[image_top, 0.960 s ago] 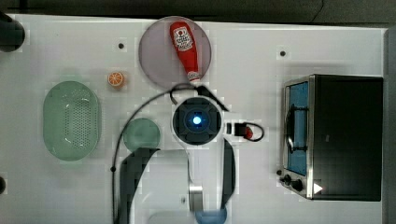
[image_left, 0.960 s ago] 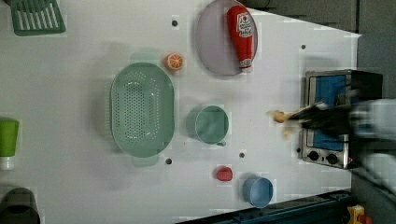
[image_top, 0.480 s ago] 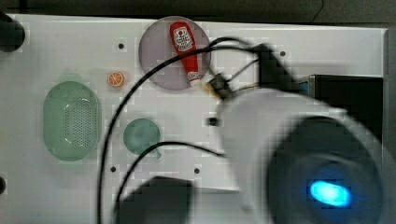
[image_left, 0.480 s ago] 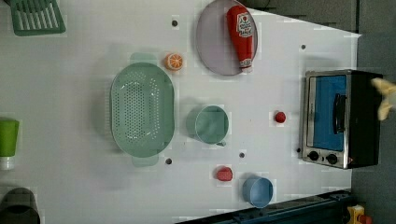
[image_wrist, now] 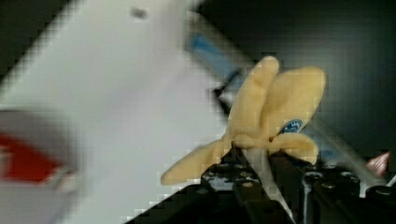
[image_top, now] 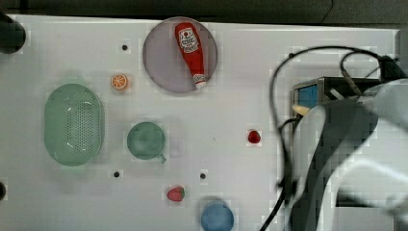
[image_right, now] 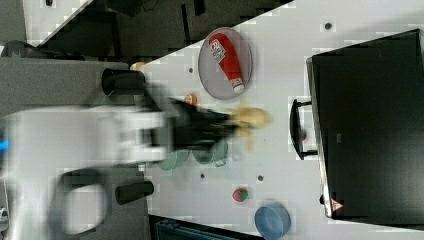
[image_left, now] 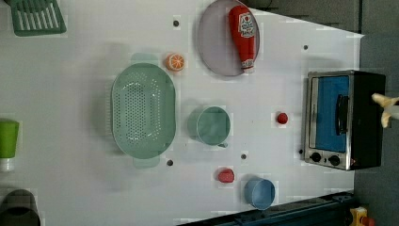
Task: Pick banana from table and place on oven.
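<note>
My gripper (image_wrist: 259,161) is shut on the banana (image_wrist: 271,116), a pale yellow peeled-looking toy with a blue sticker. The banana is off the white table (image_top: 240,72), carried in the air. In the right view the gripper (image_right: 232,125) reaches toward the oven (image_right: 370,125), and the banana (image_right: 250,120) hangs short of the door handle. In the left view the banana (image_left: 386,106) shows at the left view's right edge, over the far side of the oven (image_left: 343,120) with its black top. The arm covers most of the oven (image_top: 308,94) in the top view.
A ketchup bottle (image_top: 190,50) lies on a grey plate (image_top: 161,67). Spread over the table are an orange slice (image_top: 119,81), a green colander (image_top: 73,124), a teal cup (image_top: 146,140), a strawberry (image_top: 175,194), a small red fruit (image_top: 254,137) and a blue bowl (image_top: 217,216).
The arm has swung from the middle of the table toward the oven, carrying the banana. In the left view the banana went from before the oven door to beyond its black top.
</note>
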`<state>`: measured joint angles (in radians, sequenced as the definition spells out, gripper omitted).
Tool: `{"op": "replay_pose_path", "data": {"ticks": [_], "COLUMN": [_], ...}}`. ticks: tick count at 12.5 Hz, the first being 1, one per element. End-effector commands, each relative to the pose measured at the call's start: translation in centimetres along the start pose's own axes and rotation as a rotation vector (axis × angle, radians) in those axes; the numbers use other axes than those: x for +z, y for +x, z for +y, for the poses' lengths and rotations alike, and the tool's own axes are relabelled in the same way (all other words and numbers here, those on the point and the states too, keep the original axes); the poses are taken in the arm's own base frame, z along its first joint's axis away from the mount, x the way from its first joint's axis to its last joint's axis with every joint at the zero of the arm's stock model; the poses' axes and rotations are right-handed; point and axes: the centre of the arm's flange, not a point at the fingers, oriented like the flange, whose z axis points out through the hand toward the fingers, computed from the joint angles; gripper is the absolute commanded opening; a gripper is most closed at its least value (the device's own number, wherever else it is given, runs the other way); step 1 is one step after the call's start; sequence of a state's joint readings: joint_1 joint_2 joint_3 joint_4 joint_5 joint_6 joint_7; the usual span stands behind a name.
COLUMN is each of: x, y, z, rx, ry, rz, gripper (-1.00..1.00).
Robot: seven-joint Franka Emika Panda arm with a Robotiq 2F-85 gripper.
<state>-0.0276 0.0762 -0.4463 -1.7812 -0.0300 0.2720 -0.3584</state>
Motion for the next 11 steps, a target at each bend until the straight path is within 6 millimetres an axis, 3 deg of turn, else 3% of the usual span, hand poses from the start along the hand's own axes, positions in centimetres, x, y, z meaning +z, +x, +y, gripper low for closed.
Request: {"op": "replay_pose_path", "data": {"ticks": [1,4,6,8,11], "x": [1.6,5.8,7.9,8.8,8.4], "y": [4.3,7.0,7.3,7.4,7.6], "z": [5.0,8.3,8.9,9.1,9.1], "rx": [-0.207,-0.257,-0.249,-0.236,-0.236], "ry": [-0.035,-0.101,-0.103,-0.098,-0.094], "rz": [0.056,0.039,0.003,-0.010,0.008], "gripper": [-0.58,-0.58,-0.49,-0.07,0.61]}}
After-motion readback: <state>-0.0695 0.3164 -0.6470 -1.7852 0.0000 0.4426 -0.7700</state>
